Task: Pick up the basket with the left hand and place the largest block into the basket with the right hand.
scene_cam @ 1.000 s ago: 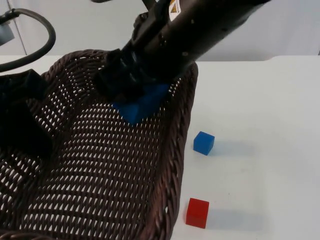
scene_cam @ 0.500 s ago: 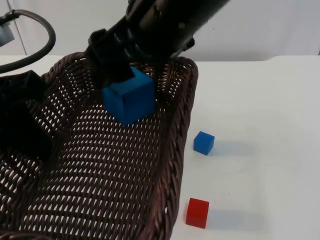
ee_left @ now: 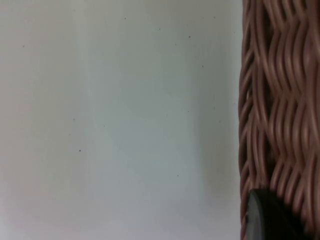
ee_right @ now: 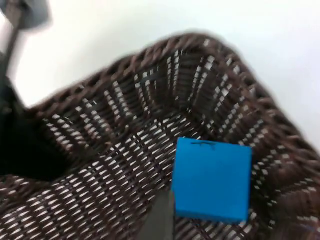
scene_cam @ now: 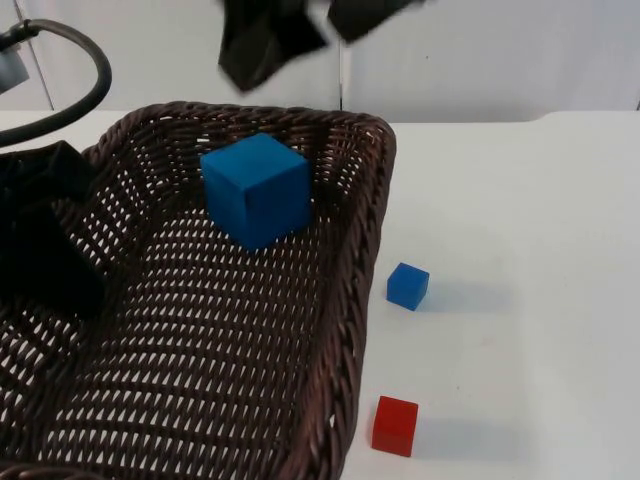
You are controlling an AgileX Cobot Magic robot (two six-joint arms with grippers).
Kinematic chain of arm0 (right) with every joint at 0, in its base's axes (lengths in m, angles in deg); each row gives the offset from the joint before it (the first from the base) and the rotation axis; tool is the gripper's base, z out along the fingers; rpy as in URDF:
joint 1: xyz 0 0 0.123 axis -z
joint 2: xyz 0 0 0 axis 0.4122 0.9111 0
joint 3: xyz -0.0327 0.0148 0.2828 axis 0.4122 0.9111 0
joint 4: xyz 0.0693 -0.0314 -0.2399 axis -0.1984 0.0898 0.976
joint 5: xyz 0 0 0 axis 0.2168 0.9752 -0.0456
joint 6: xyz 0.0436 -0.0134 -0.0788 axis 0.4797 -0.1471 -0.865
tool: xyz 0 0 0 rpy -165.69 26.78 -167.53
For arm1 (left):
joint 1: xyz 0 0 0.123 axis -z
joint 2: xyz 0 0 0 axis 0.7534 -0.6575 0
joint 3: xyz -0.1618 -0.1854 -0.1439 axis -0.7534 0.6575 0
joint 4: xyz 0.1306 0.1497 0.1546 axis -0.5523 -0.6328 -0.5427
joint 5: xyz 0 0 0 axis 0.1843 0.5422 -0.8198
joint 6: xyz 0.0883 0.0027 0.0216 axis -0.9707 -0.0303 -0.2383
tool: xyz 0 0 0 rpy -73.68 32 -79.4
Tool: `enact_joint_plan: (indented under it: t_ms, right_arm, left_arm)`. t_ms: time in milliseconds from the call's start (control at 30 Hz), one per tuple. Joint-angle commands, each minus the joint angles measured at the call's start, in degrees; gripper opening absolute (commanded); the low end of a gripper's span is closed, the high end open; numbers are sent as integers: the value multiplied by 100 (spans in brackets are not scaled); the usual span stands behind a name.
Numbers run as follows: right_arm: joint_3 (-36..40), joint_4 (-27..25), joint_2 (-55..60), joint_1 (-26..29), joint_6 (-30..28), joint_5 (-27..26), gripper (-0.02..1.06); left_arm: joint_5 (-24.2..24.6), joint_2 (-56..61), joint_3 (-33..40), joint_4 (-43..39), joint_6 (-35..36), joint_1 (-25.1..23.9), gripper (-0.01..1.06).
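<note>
The large blue block (scene_cam: pixel 256 189) sits in the basket (scene_cam: pixel 362 240), near its far rim; the right hand (scene_cam: pixel 285 35), fingers apart and empty, should clear straight upward; the left hand (scene_cam: pixel 45 235) grips the basket's rim and should hold level.

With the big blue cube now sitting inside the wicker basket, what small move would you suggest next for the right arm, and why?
Probably keep lifting the right gripper up and away. The large blue cube rests free inside the dark brown wicker basket, which the left gripper holds at its rim, so the placement looks done. The gripper hangs empty above the basket's far wall.
</note>
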Motion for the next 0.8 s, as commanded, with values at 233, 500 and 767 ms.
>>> enact_joint_plan:
  t_ms: [233, 500, 767]
  right_arm:
    - [59, 49, -951, -32, -93, 314, 78]
    - [1483, 38, -2135, -32, -93, -449, 78]
    - [2469, 38, -3032, -32, -93, -582, 78]
  left_arm:
    - [154, 21, -9, 156, 30, 31, 0]
    - [407, 21, -9, 333, 30, 31, 0]
    - [290, 21, -9, 332, 30, 31, 0]
